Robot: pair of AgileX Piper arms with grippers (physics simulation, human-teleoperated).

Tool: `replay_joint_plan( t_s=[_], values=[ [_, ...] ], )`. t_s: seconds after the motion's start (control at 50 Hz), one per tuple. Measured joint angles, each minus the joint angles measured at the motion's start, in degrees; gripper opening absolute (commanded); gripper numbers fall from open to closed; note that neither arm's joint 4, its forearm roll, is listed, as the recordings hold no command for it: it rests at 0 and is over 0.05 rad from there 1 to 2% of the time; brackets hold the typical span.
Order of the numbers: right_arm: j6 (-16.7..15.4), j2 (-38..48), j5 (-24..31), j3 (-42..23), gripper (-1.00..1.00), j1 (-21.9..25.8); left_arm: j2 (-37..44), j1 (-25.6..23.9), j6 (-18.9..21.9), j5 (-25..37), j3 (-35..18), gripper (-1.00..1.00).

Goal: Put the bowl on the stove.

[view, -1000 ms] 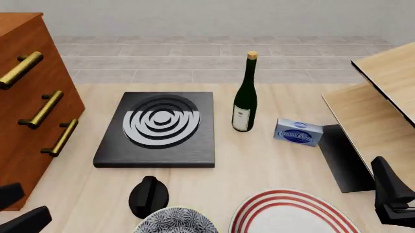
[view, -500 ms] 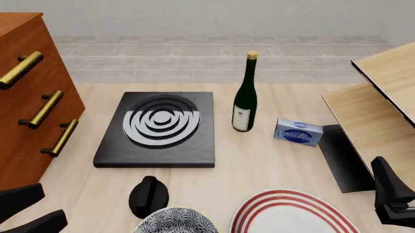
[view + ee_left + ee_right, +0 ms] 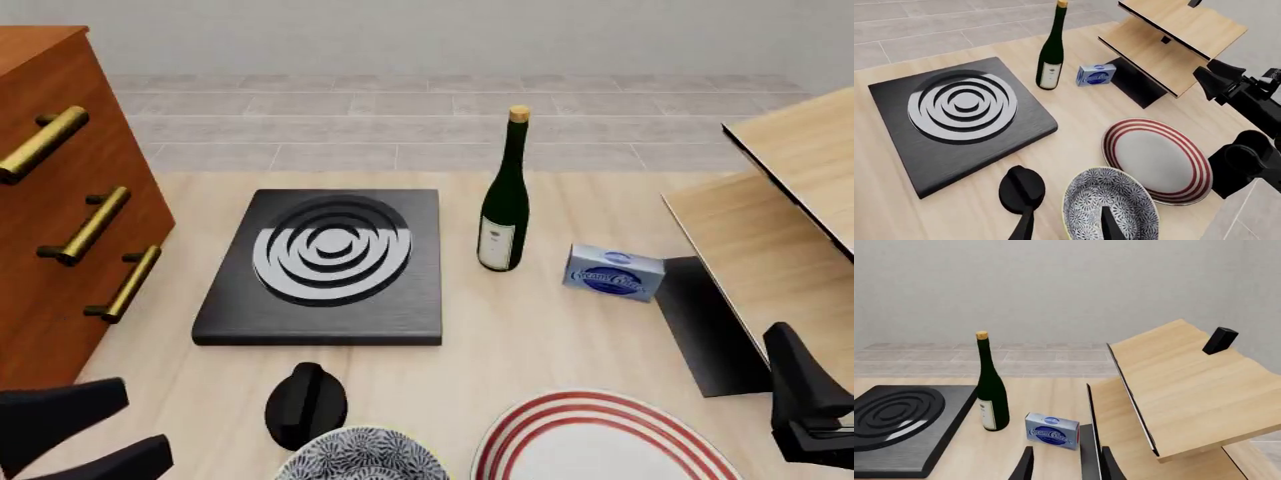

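While your left pincer (image 3: 1064, 229) stands wide, fingertips apart to the left of the bowl (image 3: 1109, 207), the bowl sits on the surface (image 3: 534, 330) between the knob (image 3: 306, 403) and the plate (image 3: 601, 440). The stove (image 3: 327, 262) lies beyond, bare. Your right pincer (image 3: 1066, 465) is also parted, holding nothing.

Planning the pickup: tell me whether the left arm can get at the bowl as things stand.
Probably yes. The left gripper hangs open to the left of the bowl, not yet over its patterned inside. The black knob sits close beside the bowl and the red-ringed plate touches its other side, but neither covers the rim.
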Motion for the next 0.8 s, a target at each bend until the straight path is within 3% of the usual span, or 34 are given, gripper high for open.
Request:
replay_joint_plan(
  t_s=[0.8],
  values=[
    [0.00, 0.00, 0.00, 0.00, 1.00, 0.00, 4.65, -2.77, 1.30, -4.09, 1.95, 1.00]
  ],
)
